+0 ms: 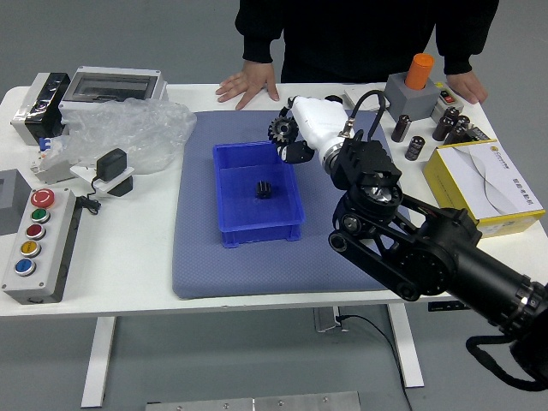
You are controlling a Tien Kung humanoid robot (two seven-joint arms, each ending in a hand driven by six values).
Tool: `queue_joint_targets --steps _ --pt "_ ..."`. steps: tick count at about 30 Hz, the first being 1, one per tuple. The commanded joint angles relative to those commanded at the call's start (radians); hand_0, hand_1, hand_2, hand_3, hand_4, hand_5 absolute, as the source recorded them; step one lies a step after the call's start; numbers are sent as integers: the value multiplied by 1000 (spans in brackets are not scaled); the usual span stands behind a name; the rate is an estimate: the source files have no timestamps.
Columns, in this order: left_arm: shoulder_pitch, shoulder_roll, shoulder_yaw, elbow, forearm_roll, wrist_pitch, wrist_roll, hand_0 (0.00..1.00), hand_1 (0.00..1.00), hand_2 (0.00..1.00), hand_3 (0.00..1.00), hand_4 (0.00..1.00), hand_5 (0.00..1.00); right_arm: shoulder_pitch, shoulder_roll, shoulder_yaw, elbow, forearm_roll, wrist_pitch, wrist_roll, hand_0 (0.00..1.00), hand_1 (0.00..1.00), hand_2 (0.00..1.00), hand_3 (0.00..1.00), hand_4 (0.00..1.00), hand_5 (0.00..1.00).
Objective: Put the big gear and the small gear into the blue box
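1. My right fingers (pixel 306 111) are clamped on the big gear (pixel 282 129), at the far right corner of the blue box (pixel 224 201).
2. The small gear (pixel 263 189) lies inside the box.
3. A person's hand (pixel 250 82) rests on the desk (pixel 128 257).

Plain grey room, white work surface

So the floor (pixel 197 43) is a smooth grey, and you can see it both past the far side of the surface (pixel 128 257) and under its near edge. The surface itself is white, with a blue-grey mat (pixel 214 278) laid over the middle, rounded corners and all. Two pale legs (pixel 98 360) show below the near edge, plus a black cable (pixel 377 330) looping down between them. There's a metal strip (pixel 257 403) at the very bottom too. Lighting's pretty soft and even.
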Motion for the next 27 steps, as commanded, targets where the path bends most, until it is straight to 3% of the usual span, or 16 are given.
queue_joint_targets --steps 12,13,18,19,24,25,27 --pt "5 -1 -4 0 10 -2 1 811 789 799 831 629 290 -32 45 -29 -2 14 -7 0 669 534 558 634 725 35" --pt "5 -1 -5 0 11 -3 1 810 789 798 831 629 288 -34 49 -30 -3 16 -5 0 681 547 578 642 619 160" --pt "8 -2 -13 0 19 -5 8 810 789 798 831 629 288 -43 59 -35 -10 26 12 0 681 547 578 642 619 160" --pt "8 -2 -15 0 21 -5 9 811 789 798 832 629 288 -43 59 -35 -12 28 15 0 662 561 602 655 685 234" --pt "9 -2 -22 0 28 -8 11 811 789 798 832 629 288 -47 60 -34 -22 40 38 0 662 561 602 655 685 234" --pt "9 -2 -23 0 28 -8 11 811 789 798 831 629 287 -48 59 -32 -23 41 43 0 626 562 618 662 757 272" --pt "9 -1 -23 0 28 -8 10 811 789 798 831 629 287 -48 58 -30 -24 44 52 0 626 562 618 662 757 272"
